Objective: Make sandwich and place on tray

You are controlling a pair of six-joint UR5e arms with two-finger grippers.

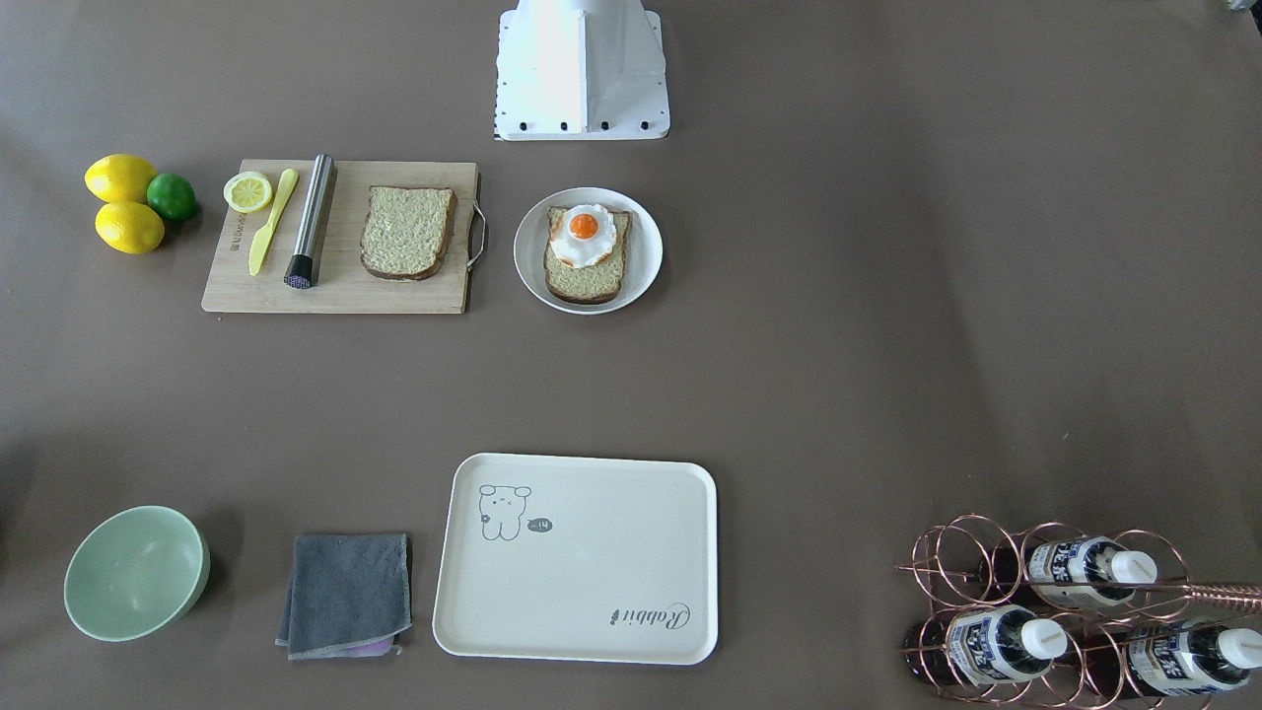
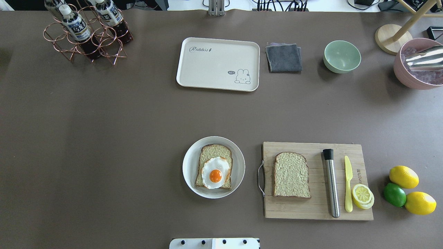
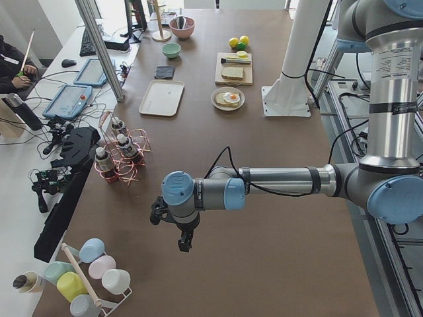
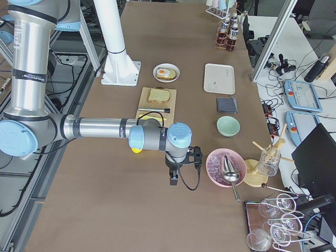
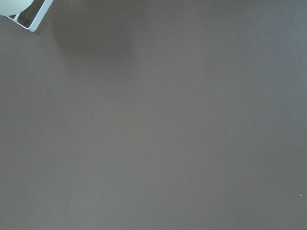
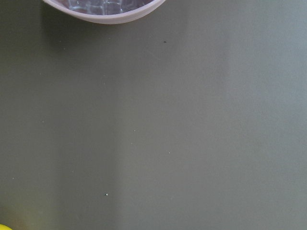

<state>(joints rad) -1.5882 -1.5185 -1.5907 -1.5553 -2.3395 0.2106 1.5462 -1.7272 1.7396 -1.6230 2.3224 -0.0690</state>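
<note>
Closest to the overhead camera, the robot's white base (image 2: 214, 243) is sitting at the near edge of the counter (image 2: 104, 138). Just beyond it, a round white plate (image 2: 188, 166) is carrying one bread slice (image 2: 214, 152), and the fried egg (image 2: 215, 173) is lying on top of that slice. To the right, apart from the plate, a wooden cutting board (image 2: 311, 207) is holding the second bread slice (image 2: 291, 174), a steel cylinder (image 2: 331, 186), a yellow knife (image 2: 348, 183) and a cut lemon. Past the board, a lime (image 2: 394, 194) is nestling between two lemons (image 2: 403, 176).

Along the far side, a copper bottle rack (image 2: 86, 41) is standing at the left. Next the cream tray (image 2: 214, 69) is lying bare, well apart from both slices. A folded grey cloth (image 2: 283, 57), a green bowl (image 2: 342, 56) and a pink bowl (image 2: 412, 77) are following it.

From the side views, the left arm (image 3: 277, 179) is reaching over bare counter far from the food, its left jaws pointing down. The right arm (image 4: 100, 127) is hanging its right jaws near the pink bowl. I cannot tell whether either pair is released or clenched.
</note>
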